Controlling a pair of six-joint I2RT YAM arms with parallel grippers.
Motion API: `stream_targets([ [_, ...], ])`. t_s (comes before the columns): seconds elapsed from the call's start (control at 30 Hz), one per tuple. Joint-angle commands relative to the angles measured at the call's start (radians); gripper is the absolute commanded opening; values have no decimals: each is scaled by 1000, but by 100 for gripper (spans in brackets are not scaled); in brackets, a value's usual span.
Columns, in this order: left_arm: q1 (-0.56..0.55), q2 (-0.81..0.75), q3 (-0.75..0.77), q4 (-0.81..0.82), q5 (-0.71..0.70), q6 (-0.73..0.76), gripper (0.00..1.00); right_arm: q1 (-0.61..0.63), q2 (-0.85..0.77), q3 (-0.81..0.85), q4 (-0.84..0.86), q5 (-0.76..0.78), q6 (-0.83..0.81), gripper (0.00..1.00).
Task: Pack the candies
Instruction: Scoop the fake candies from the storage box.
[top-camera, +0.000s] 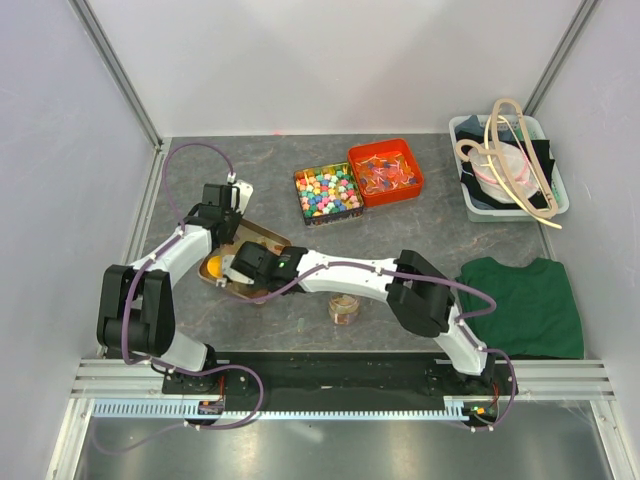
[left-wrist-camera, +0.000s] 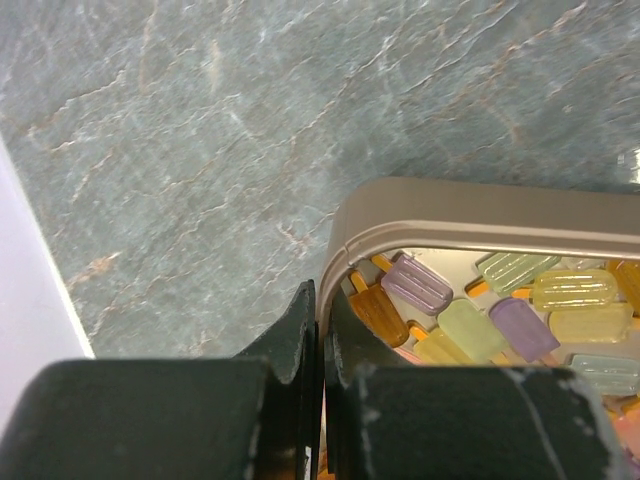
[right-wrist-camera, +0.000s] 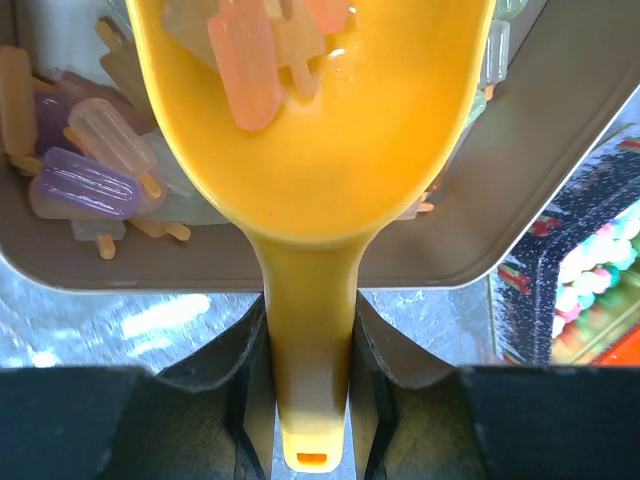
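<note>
Right claw (right-wrist-camera: 310, 340) is clamped on the yellow scoop (right-wrist-camera: 310, 170) handle, with a few candies (right-wrist-camera: 245, 60) sitting in the bowl just ahead of it. Left claw (left-wrist-camera: 322, 335) is pinched shut on the tin (left-wrist-camera: 480, 215) rim, so I'd lift the scoop level and slow.

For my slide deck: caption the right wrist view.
Right gripper holds a yellow scoop carrying candies above the beige tray.

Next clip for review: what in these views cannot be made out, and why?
- Top view: most of the tin and its candies, covered by the left gripper and right gripper.
- Top view: what the small jar holds; too small.
- Right wrist view: the scoop's front, cut off by the top edge, so its load cannot be counted.
- Left wrist view: the tin's near side, behind the gripper's body.
</note>
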Motion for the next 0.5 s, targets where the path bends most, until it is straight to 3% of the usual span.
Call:
stream_targets([
  [0.0, -15, 7, 22, 83, 88, -110, 2, -32, -107, -3, 109, -145, -4, 0],
  [0.47, -7, 23, 25, 83, 89, -113, 2, -94, -254, -82, -142, -367, -196, 0],
])
